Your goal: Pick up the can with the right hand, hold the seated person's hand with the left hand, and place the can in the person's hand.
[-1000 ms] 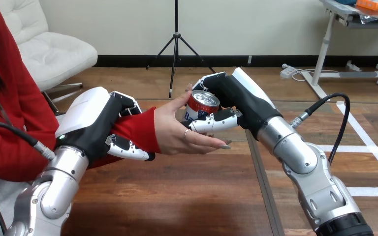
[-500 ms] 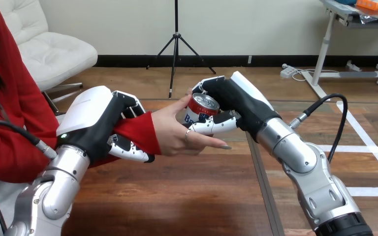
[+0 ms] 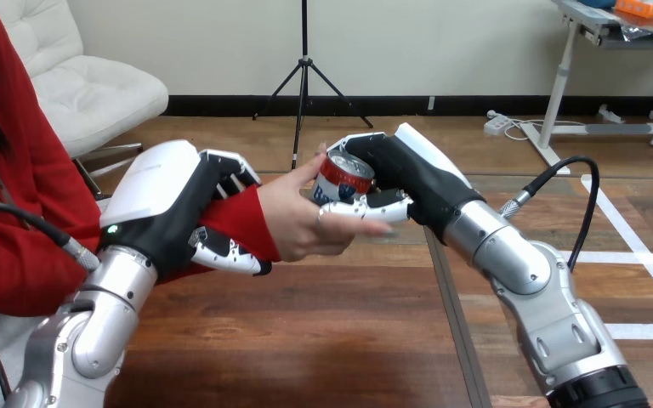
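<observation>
Red, white and blue bands cover the single can, which has a silver top with its pull tab showing. There is print on its side, but most of it is covered. The can is up off the wooden bench, near the middle of the scene and tilted a little to the right. It is clamped in the right hand, one of two robot hands in view. That hand's fingers curl over the can's far side, and its thumb crosses the near side. One person's hand reaches in from the left with its palm turned towards the can. The can's left side lies against that palm. The person's thumb stands up at the can's far left edge, and the person's fingers bend in beneath the robot's thumb. Further left, the left hand is closed round the person's wrist. Its fingers curl over the top of the red sleeve and its thumb hooks under it. Both silver forearms rise from the near edge of the scene, one on each side.
</observation>
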Controlling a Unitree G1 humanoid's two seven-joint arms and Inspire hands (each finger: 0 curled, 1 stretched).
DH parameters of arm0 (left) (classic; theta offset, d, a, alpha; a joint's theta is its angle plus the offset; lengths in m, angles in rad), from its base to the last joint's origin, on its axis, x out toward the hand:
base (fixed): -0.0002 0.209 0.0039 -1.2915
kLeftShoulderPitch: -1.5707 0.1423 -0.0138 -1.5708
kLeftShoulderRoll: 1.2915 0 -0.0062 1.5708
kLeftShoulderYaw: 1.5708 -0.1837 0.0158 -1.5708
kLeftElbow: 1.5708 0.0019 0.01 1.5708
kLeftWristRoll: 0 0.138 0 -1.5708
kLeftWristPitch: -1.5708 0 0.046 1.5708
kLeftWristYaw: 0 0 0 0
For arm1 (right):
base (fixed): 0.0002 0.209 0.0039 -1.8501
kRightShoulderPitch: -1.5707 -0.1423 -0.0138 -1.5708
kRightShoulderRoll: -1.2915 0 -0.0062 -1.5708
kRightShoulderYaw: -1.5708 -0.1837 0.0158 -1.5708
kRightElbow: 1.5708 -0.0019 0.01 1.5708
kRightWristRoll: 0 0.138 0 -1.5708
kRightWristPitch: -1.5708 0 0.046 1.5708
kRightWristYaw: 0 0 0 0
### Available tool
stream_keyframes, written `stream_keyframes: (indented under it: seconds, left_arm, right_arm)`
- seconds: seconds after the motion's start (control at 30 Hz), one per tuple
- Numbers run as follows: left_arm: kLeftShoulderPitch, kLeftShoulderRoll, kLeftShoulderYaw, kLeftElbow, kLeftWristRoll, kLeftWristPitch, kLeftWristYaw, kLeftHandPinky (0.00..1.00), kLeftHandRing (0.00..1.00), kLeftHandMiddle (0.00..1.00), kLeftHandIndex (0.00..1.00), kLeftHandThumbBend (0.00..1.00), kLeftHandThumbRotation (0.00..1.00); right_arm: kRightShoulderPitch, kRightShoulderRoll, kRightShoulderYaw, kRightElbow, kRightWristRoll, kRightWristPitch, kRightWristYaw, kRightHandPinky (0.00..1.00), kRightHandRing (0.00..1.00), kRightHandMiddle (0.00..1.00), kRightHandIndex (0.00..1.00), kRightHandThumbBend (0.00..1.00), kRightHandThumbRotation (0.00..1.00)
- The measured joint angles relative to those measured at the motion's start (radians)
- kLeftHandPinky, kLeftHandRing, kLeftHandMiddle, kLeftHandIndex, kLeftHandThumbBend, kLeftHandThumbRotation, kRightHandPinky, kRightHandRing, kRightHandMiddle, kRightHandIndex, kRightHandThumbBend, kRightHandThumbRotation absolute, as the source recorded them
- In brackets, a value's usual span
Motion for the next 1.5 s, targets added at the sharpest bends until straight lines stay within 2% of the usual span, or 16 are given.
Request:
stream_keyframes:
  seconds: [0.13,0.17,0.33,0.47,0.77,1.5]
  left_arm:
    - [-0.001,0.003,0.004,-0.013,-0.002,-0.011,0.0,0.4,0.57,0.61,0.57,0.94,0.15]
    - [-0.002,0.003,0.005,-0.017,-0.003,-0.014,0.0,0.41,0.58,0.62,0.58,0.94,0.17]
    - [-0.005,0.005,0.009,-0.035,-0.007,-0.021,0.0,0.43,0.6,0.64,0.59,0.95,0.2]
    - [-0.005,0.008,0.01,-0.05,-0.009,-0.025,0.0,0.43,0.6,0.64,0.6,0.96,0.22]
    - [-0.011,0.01,0.01,-0.06,-0.019,-0.037,0.004,0.44,0.6,0.65,0.61,0.94,0.2]
    - [-0.013,0.01,0.01,-0.065,-0.024,-0.06,0.015,0.44,0.6,0.64,0.6,0.9,0.21]
  right_arm:
    - [0.0,-0.01,-0.001,-0.007,0.0,0.001,0.004,0.5,0.59,0.63,0.63,0.88,0.72]
    - [0.0,-0.012,-0.002,-0.008,0.001,0.001,0.005,0.49,0.58,0.62,0.63,0.87,0.76]
    - [0.0,-0.019,-0.003,-0.01,0.002,0.0,0.004,0.49,0.56,0.61,0.62,0.8,0.82]
    - [0.0,-0.022,-0.005,-0.01,0.004,0.0,0.005,0.49,0.56,0.61,0.63,0.72,0.87]
    - [-0.001,-0.027,-0.015,-0.012,0.02,-0.001,0.006,0.5,0.56,0.61,0.64,0.63,0.97]
    - [-0.002,-0.034,-0.022,-0.012,0.039,-0.005,0.025,0.49,0.57,0.62,0.64,0.6,1.0]
